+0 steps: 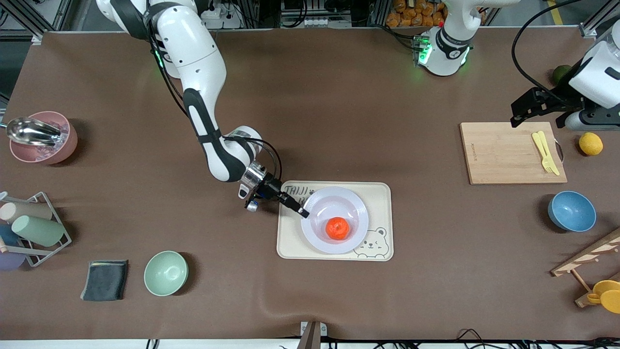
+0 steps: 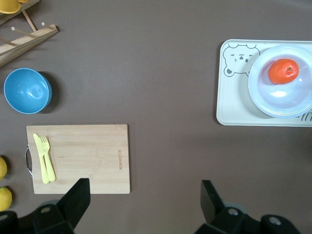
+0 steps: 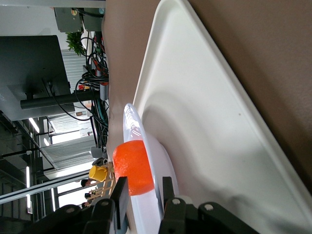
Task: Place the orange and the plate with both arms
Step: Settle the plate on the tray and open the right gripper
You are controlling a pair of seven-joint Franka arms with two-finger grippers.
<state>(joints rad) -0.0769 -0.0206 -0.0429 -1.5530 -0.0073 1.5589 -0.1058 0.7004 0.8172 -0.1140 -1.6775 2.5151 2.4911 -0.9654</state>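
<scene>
the orange (image 1: pixel 337 228) sits in the middle of the plate (image 1: pixel 349 198), and the plate rests on the tray (image 1: pixel 380 193) with the bear drawn on it. my right pincer (image 1: pixel 304 214) is low at the plate's rim toward the right arm's end, fingers a little apart astride the rim and not clamping it. i judge this the letting-go step, so next i should spread wider and back off level without nudging the plate, while my left pincer (image 2: pixel 141 200) waits wide open and empty over the cutting board (image 1: pixel 503 154).

Bare table (image 1: pixel 339 111) around tray (image 1: pixel 290 247)

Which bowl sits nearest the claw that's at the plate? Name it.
The green bowl. It lies nearer the right claw at the plate than the blue bowl or pink bowl.
</scene>
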